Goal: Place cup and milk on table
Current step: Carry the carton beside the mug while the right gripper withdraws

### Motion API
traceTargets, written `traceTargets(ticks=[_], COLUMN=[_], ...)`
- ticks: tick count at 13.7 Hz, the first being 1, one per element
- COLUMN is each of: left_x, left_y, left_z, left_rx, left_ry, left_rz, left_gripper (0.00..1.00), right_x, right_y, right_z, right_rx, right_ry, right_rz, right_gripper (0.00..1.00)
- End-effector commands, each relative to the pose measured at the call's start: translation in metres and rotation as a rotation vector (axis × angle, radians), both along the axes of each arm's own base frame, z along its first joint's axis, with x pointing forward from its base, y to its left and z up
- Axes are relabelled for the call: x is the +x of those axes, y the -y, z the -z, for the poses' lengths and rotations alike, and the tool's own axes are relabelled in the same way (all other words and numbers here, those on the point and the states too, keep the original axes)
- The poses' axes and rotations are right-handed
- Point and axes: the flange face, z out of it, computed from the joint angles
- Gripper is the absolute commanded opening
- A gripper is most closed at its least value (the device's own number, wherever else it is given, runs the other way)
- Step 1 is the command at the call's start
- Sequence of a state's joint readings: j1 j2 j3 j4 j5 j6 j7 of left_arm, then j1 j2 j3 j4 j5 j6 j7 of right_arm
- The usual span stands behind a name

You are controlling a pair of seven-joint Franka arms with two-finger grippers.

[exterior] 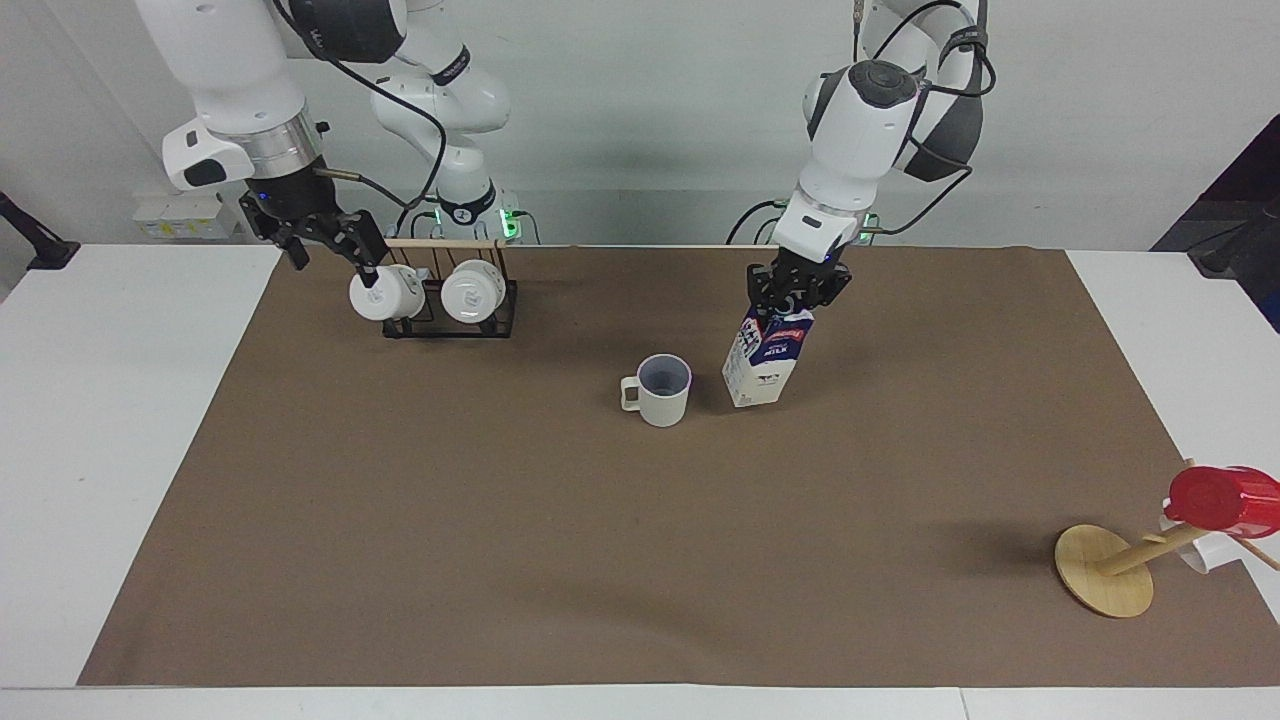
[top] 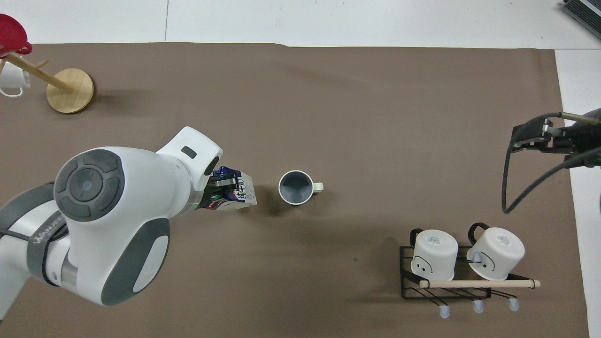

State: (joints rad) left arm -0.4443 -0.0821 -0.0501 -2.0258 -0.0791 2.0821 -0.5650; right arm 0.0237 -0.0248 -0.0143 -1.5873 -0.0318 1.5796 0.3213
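The off-white cup point(exterior: 663, 390) stands upright on the brown mat of the table point(exterior: 600, 550), its handle toward the right arm's end; it also shows in the overhead view point(top: 296, 188). The milk point(exterior: 765, 358) stands close beside it toward the left arm's end, apart from it, nearly upright with its base at the mat. My left gripper point(exterior: 797, 295) is shut on the milk's gable top; in the overhead view the gripper point(top: 223, 180) covers part of the carton point(top: 239, 193). My right gripper point(exterior: 330, 245) is open and empty, raised beside the mug rack, away from the cup.
A black rack with two white mugs point(exterior: 440, 295) stands near the robots toward the right arm's end, also in the overhead view point(top: 450, 263). A tilted wooden stand point(exterior: 1105, 570) with a red cup point(exterior: 1220, 498) sits at the mat's corner toward the left arm's end.
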Motion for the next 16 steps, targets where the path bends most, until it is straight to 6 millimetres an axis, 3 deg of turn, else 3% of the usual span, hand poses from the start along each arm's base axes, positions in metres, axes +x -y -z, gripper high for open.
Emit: traceTargets(ticks=[1,2,7,9,16], left_x=[-0.004,-0.001,-0.006,-0.006,-0.005], left_y=[0.022,0.027,0.038,0.046,0.046], left_z=[0.011,0.020,0.021,0.035,0.037], left_rx=[0.039,0.058,0.057,0.071,0.073], left_ry=[0.036,0.037,0.042,0.034,0.041], left_rz=[-0.022,-0.025,-0.024,-0.009,0.007], left_gripper=[0.53,0.53,0.53,0.53,0.55], right_x=[-0.006,-0.007,-0.016,-0.014,-0.014], right_y=[0.004,0.003,0.006,0.007,0.005], right_z=[0.001,0.001,-0.002,-0.002,-0.002], right_rx=[0.001,0.001,0.003,0.003,0.003], right_ry=[-0.007,-0.009,-0.041,-0.036,-0.036], right_rz=[-0.019,-0.020,-0.059,-0.056,-0.059], right_gripper=[1.00,1.00,1.00,1.00,1.00])
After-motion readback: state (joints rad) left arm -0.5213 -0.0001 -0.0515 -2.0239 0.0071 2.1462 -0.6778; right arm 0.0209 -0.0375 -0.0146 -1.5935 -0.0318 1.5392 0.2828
